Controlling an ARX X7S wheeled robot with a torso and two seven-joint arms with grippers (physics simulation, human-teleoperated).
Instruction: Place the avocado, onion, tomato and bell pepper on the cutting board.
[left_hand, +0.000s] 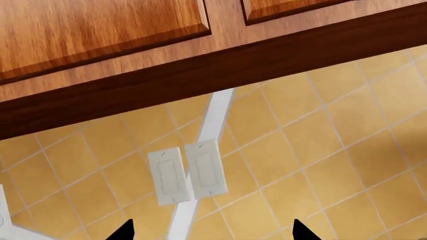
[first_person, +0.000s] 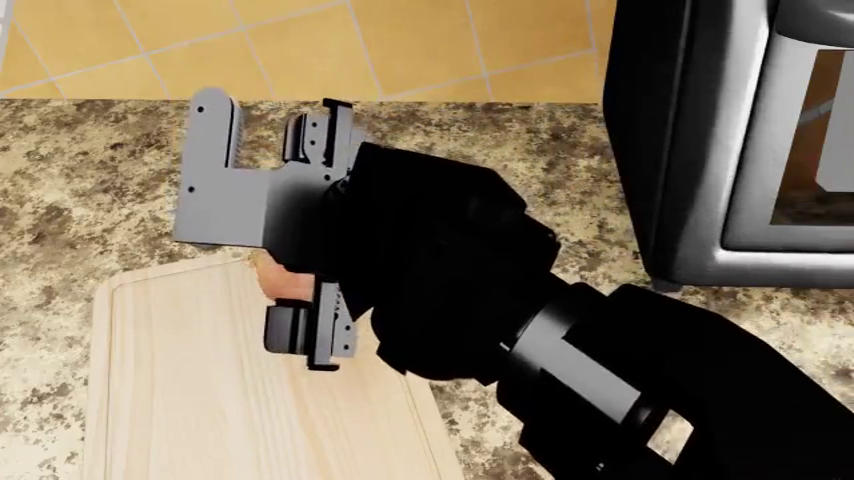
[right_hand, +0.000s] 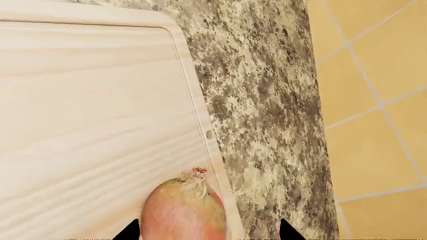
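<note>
Surroundings: a speckled brown-and-grey granite counter (first_person: 120, 180) runs under my right arm, with a yellow tiled wall (first_person: 307, 45) at its far edge and a dark, steel-trimmed oven or microwave (first_person: 727, 150) at far right.
In the way: in the head view my own black forearm and grey wrist block cover most of the onion and the board's far right corner.
Cutting board (first_person: 200, 390): pale light wood with straight grain, rounded corners and a shallow groove inside the rim; it lies at the near left of the counter.
Onion (right_hand: 183, 212): egg-shaped, tan-peach papery skin with a dry tuft at its tip; it sits over the board's far edge, right at the groove.
My right gripper (right_hand: 208, 231): the onion lies between my two dark fingertips, and I am not clamped on it.
My left gripper (left_hand: 212, 232): fingertips spread wide with nothing between them, pointed at the tiled wall, two white switch plates (left_hand: 187, 172) and brown wooden cabinets (left_hand: 100, 35).
</note>
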